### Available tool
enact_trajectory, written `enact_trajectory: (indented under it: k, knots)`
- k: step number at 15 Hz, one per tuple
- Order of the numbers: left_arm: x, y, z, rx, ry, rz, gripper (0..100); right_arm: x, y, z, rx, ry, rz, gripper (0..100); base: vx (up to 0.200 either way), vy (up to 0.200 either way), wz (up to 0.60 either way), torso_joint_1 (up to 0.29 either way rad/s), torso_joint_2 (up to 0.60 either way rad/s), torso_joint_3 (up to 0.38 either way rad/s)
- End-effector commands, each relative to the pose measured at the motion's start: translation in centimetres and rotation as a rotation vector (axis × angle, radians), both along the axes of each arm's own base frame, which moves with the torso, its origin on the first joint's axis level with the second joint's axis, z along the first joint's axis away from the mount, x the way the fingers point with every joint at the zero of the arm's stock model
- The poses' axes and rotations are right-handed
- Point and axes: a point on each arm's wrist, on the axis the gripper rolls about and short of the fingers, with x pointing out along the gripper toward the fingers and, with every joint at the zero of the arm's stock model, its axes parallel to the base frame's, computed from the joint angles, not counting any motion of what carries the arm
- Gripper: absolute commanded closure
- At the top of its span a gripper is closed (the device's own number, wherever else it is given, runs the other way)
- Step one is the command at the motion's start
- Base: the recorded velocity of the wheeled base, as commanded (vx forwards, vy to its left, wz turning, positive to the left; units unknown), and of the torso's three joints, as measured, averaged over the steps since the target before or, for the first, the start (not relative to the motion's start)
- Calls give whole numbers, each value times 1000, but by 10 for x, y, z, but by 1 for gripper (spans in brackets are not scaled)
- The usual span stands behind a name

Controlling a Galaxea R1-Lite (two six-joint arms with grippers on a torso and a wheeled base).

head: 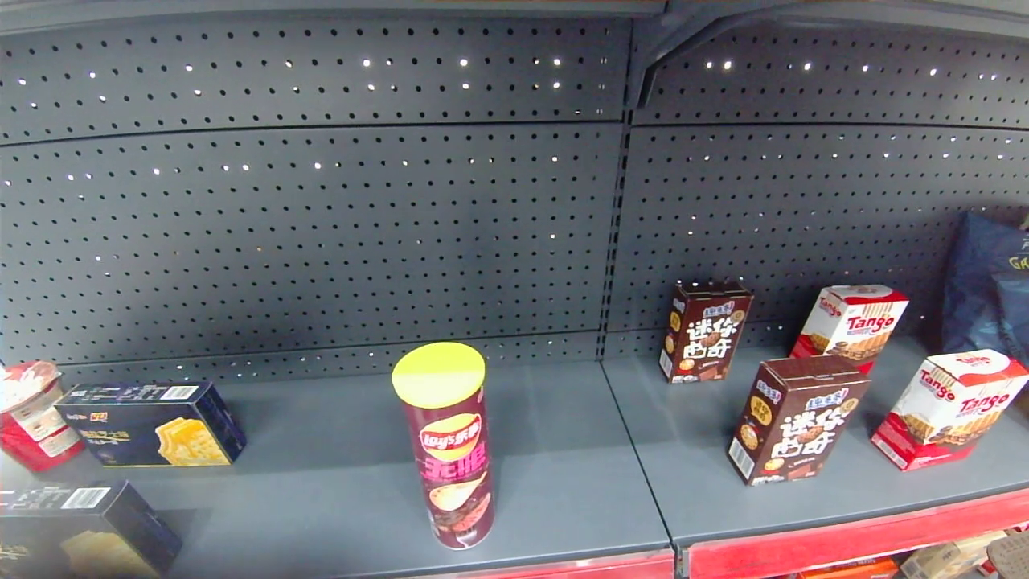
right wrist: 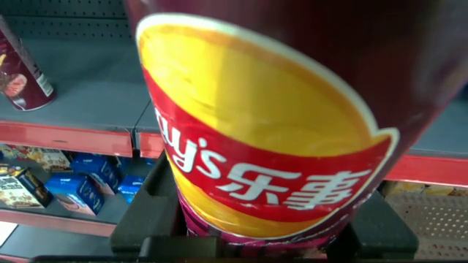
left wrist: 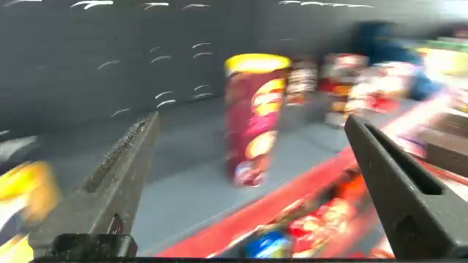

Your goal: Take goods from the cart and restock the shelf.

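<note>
A maroon chips can (head: pixel 444 446) with a yellow lid stands upright on the grey shelf (head: pixel 321 490), near its front edge in the middle. My left gripper (left wrist: pixel 252 124) is open in front of the shelf, some way back from that can (left wrist: pixel 254 117), with nothing between its fingers (left wrist: pixel 110 190). My right gripper (right wrist: pixel 263 237) is shut on a second chips can (right wrist: pixel 270 131), held very close to the camera just off the shelf's red front edge (right wrist: pixel 66 137). The standing can (right wrist: pixel 22 73) is off to one side of it.
Dark blue boxes (head: pixel 153 424) and a red cup (head: pixel 30 414) sit at the shelf's left. Brown cookie boxes (head: pixel 792 430) and red-white wafer boxes (head: pixel 949 408) stand on the right section, with a blue bag (head: pixel 989 281) behind. A lower shelf holds blue packages (right wrist: pixel 77 191).
</note>
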Motion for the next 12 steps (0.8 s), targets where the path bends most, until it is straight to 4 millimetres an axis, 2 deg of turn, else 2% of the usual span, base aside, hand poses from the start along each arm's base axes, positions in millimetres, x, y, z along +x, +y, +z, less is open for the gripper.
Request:
enact_trajectory:
  k: [1, 2, 3, 5, 6, 7, 12]
  knots:
    - [-25, 4, -17, -12, -120, 161, 0, 0, 0, 0, 0, 1, 1, 100, 0, 0, 0, 0, 0, 0]
    - [-23, 4, -22, -5, -101, 199, 0, 0, 0, 0, 1, -2, 1, 100, 0, 0, 0, 0, 0, 0]
    - [-10, 8, -52, 70, 6, 386, 0, 0, 0, 0, 0, 1, 1, 100, 0, 0, 0, 0, 0, 0]
    - [-8, 10, -60, 109, 58, 475, 0, 0, 0, 1, 2, 0, 0, 100, 0, 0, 0, 0, 0, 0]
    - [-7, 11, -70, 150, 147, 526, 0, 0, 0, 1, 2, 0, 2, 100, 0, 0, 0, 0, 0, 0]
    - [-7, 13, -73, 174, 181, 599, 0, 1, 0, 2, 1, 4, 13, 100, 0, 0, 0, 0, 0, 0]
    - [-7, 13, -73, 139, 192, 597, 0, 6, 4, 17, -58, -11, 141, 100, 0, 0, 0, 0, 0, 0]
